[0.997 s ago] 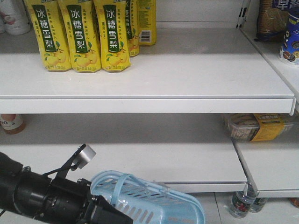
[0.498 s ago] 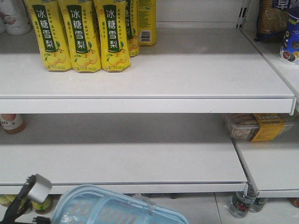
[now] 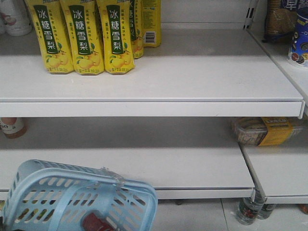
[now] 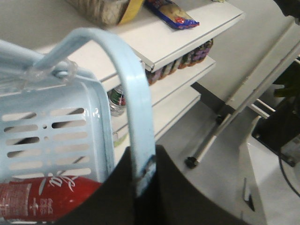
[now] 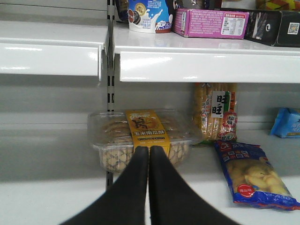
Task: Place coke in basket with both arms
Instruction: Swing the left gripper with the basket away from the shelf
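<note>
Coke: slim red can, white script and a white text panel, lying on its side inside the basket. Its lower part is cut off by the frame edge and its right end is hidden behind the left gripper. In the front view the coke is only a red blur seen through the basket slots, label unreadable.

Basket: light blue plastic, slotted sides, tilted, at the bottom left of that view in front of the lower shelf; bottom and left side cropped. Nothing but the coke shows inside it.

Left gripper: black fingers clamped narrow on the basket's thin handle, which arches up out of them. Only the fingertips are in frame. Neither arm shows in the front view.

Right gripper: black fingers pressed together, nothing between them, pointing at a clear tray of biscuits with a yellow band, on a shelf. Right of that tray: a tall snack pack and a blue snack bag lying flat. Another blue packet is cut off at the right edge.

Above the basket, the upper shelf holds yellow drink cartons, tops cropped. Bottles on a still lower shelf right of the basket are partly hidden by a shelf post.
</note>
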